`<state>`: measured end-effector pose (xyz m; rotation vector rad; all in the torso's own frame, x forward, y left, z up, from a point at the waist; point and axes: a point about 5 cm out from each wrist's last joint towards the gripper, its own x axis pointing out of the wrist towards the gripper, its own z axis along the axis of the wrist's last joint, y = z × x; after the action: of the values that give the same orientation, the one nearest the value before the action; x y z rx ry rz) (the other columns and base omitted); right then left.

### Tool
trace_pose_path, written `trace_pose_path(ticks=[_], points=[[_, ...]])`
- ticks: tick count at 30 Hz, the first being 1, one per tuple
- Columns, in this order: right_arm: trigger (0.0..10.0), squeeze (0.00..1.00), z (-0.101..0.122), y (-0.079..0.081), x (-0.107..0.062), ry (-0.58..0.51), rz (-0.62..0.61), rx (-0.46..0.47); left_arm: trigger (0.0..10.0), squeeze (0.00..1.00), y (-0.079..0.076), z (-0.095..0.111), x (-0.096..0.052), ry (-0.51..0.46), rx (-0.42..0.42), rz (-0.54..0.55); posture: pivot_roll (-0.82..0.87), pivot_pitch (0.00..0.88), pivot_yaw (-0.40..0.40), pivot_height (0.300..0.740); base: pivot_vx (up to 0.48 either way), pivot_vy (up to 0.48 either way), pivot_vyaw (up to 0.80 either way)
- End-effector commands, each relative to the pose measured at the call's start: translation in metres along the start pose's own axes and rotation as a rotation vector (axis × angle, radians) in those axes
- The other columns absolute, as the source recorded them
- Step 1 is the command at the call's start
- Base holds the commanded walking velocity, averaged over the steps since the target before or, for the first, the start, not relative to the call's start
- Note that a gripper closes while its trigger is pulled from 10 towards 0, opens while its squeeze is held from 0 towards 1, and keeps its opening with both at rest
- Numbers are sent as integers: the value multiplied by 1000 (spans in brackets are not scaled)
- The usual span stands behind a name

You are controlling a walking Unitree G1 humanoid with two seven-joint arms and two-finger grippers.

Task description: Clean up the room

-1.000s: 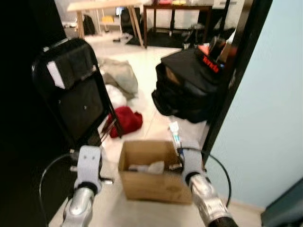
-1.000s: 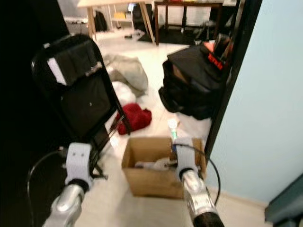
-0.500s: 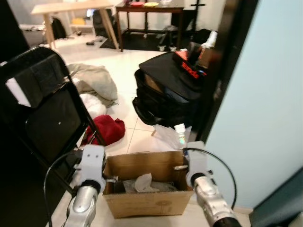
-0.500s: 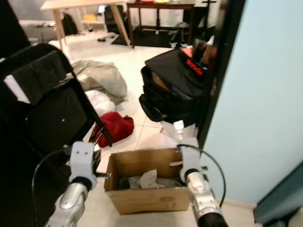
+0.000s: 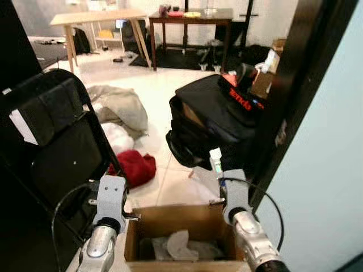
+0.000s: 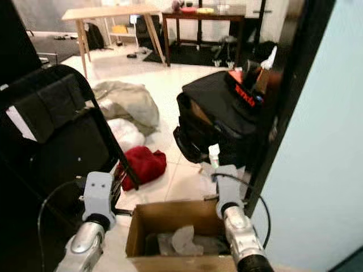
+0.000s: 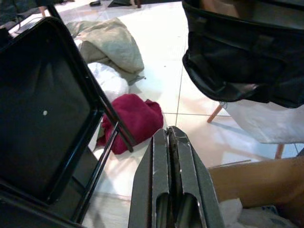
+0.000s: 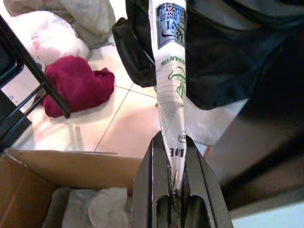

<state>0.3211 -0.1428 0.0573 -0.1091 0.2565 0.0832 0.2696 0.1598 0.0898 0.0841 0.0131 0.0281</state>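
Doorway clutter, tiled floor. Largest item: black folding chair (image 5: 62, 141) on the robot's left, leaning open. Across from it a bulky black bag (image 5: 218, 122) sits against the dark door frame, red lettering on top. Beyond the chair, a heap of grey-beige cloth (image 5: 119, 105) with a white bundle (image 5: 116, 136) beside it, then a crumpled red garment (image 5: 136, 167) on the tiles near the chair leg. Directly below the camera, an open cardboard box (image 5: 176, 221) with crumpled white paper (image 5: 178, 243) inside. Right gripper (image 8: 173, 156) hovers at the box's far right corner, its fingers pinching the crimped tail of a white-and-green wrapper (image 8: 168, 61) that stands up out of the jaws; loose end points toward the bag. Left gripper (image 7: 168, 142) hangs at the box's left side, fingers pressed together, empty. Handling judgement: wrapper looks light, soft and smooth, liable to swing or slip when held only at its flat end; a hold further up the body would be steadier. The red garment looks limp and light, best bunched at its middle.
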Motion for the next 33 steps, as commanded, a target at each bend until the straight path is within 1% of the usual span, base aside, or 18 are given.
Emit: trace_pose_path(ticks=[1,3,15,19,20,24,27,29,30,33], points=[[10000,0,-7,7,-2,27,16,13,10000,0,5,-5,-2,19,5,17,-14,89,15,740,292,0,0],[10000,0,-7,7,-2,28,18,12,10000,0,5,-5,-3,20,6,17,-14,91,15,740,281,0,0],[10000,0,-8,8,-2,35,25,5,10000,0,1,-8,-3,38,30,-12,-15,97,14,740,0,0,0],[10000,0,-8,8,-2,37,28,-3,10000,0,-1,-12,-3,66,33,-19,-15,97,14,740,0,-480,0],[10000,0,-8,7,-2,38,29,-5,10000,0,-1,-14,-3,84,11,-11,-20,98,10,740,0,0,0],[10000,0,-9,8,-2,50,43,-17,10000,0,-2,-19,-3,106,28,-14,-23,98,8,740,0,0,0],[10000,0,-10,9,-1,73,69,-43,10000,0,-2,-21,-3,118,44,-30,-25,100,8,740,0,0,0],[10000,0,-13,12,2,114,133,-102,10000,0,-1,-22,-2,125,80,-58,-27,103,3,740,0,0,0],[10000,0,-14,14,3,132,165,-134,10000,0,0,-22,-2,118,111,-71,-28,104,2,740,0,0,0],[10000,0,-14,16,3,142,183,-153,10000,0,1,-22,-1,113,132,-79,-28,104,2,740,0,0,0]])
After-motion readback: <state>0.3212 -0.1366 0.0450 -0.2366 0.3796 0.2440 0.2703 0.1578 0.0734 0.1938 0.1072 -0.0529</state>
